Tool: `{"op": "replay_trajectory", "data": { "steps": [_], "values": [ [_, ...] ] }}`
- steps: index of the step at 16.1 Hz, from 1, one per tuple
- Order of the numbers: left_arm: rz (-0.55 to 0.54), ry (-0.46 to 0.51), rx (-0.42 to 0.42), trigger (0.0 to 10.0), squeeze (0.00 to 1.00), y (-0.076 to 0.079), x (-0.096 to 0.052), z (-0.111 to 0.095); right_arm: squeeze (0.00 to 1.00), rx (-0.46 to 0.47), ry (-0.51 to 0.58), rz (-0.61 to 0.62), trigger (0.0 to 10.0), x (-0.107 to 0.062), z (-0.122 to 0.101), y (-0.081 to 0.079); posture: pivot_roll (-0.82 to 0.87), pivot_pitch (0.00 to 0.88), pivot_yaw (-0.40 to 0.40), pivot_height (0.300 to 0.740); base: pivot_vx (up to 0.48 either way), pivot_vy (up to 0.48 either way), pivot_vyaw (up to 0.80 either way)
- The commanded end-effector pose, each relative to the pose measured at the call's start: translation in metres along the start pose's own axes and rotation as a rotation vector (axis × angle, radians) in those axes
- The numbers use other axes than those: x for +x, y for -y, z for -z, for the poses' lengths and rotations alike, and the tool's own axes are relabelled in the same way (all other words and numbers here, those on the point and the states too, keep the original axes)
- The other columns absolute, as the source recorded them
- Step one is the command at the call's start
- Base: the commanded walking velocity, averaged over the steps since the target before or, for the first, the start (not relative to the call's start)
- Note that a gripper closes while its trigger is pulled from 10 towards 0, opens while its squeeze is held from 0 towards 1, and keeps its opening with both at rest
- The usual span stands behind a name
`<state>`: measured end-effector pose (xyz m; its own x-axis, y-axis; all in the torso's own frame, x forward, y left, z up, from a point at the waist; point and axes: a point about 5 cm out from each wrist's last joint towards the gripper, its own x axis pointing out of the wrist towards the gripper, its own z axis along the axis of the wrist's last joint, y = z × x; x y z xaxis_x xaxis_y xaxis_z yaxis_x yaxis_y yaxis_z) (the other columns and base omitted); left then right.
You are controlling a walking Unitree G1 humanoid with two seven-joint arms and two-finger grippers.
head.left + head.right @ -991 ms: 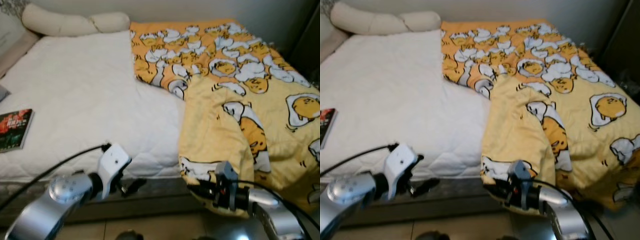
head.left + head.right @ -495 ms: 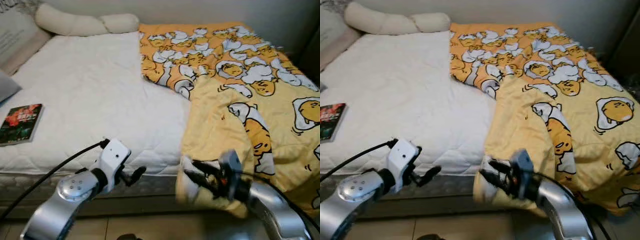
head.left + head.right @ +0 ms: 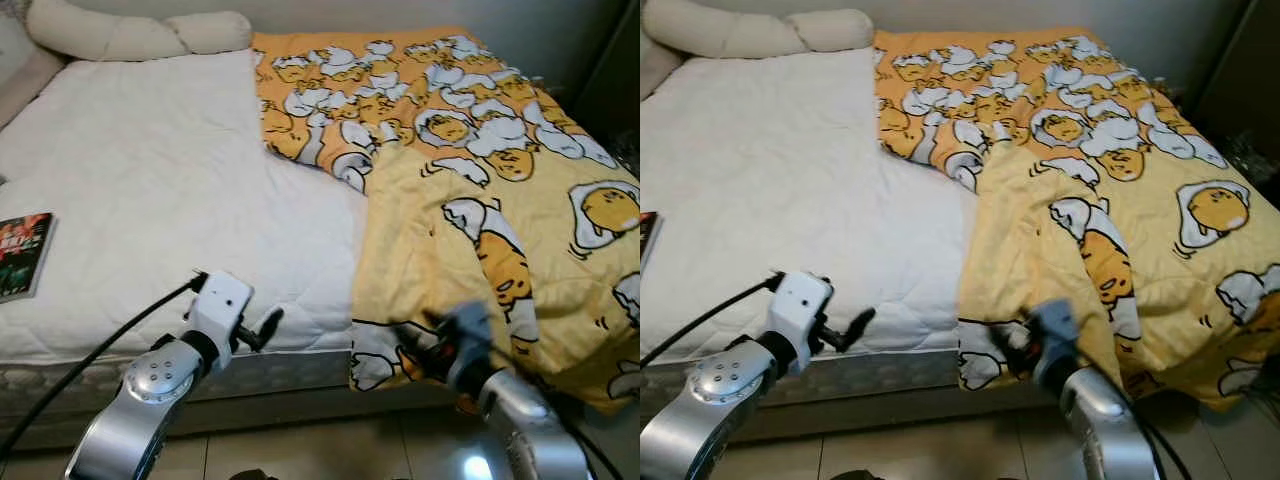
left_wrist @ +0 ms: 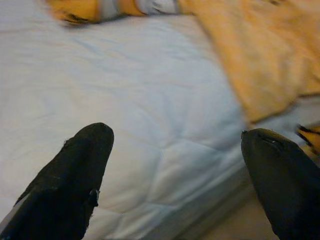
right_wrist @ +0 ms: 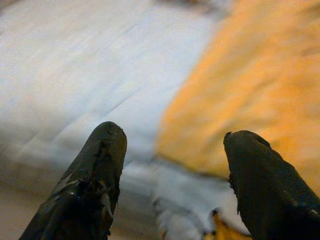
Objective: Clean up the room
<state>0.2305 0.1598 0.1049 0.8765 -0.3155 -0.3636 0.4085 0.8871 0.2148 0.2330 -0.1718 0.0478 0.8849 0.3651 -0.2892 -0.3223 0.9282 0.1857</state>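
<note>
A yellow-orange blanket [image 3: 480,190] printed with cartoon eggs covers the right half of a bed with a white quilted mattress [image 3: 150,190]. Its front corner hangs over the bed's front edge. My right gripper [image 3: 412,345], blurred, is low at that hanging corner; in the right wrist view it [image 5: 175,135] is open, with mattress and blanket beyond its fingers and nothing between them. My left gripper [image 3: 262,330] is at the mattress's front edge, left of the blanket. It [image 4: 175,135] is open and holds nothing.
A dark-covered book [image 3: 22,255] lies on the mattress at the far left. A long cream pillow [image 3: 130,32] lies along the head of the bed. Dark furniture [image 3: 615,70] stands at the right. Tiled floor [image 3: 300,450] runs along the bed's front.
The right gripper, which had the blanket's corner raised, has moved right; the corner now hangs flat over the bed's front. The left gripper has moved slightly. The camera has shifted.
</note>
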Motion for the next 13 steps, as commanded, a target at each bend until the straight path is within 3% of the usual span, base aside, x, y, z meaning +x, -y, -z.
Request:
{"op": "replay_trajectory", "data": {
  "steps": [1,2,6,7,9,13],
  "values": [
    [-0.058,0.018,-0.011,10.0,0.0,-0.006,0.0,-0.001,1.0,0.047,0.034,0.093,10.0,0.0,-0.007,0.005,-0.09,0.0,0.017,0.74,0.0,0.0,0.0],
    [-0.093,0.041,-0.033,10.0,0.0,-0.009,0.002,-0.004,1.0,0.078,0.081,0.143,10.0,0.002,-0.015,0.003,-0.08,0.0,0.012,0.74,0.0,0.0,0.0],
    [-0.169,0.071,-0.041,10.0,0.0,-0.02,0.009,-0.01,1.0,0.02,0.244,0.224,10.0,0.007,-0.033,-0.01,-0.08,0.0,0.006,0.74,0.0,0.214,0.0],
    [-0.186,0.076,-0.049,10.0,0.0,-0.022,0.01,-0.01,1.0,-0.003,0.254,0.227,10.0,0.008,-0.034,-0.011,-0.07,0.0,0.003,0.74,0.0,0.0,0.0],
    [-0.216,0.084,-0.075,10.0,0.0,-0.024,0.01,-0.012,1.0,0.054,0.198,0.201,10.0,0.01,-0.03,-0.016,-0.07,0.0,-0.002,0.74,0.0,0.0,0.0],
    [-0.252,0.119,-0.139,10.0,0.0,-0.028,0.014,-0.015,1.0,0.03,0.23,0.229,10.0,0.012,-0.033,-0.015,-0.08,0.0,0.005,0.74,0.0,0.0,0.0]
  ]
}}
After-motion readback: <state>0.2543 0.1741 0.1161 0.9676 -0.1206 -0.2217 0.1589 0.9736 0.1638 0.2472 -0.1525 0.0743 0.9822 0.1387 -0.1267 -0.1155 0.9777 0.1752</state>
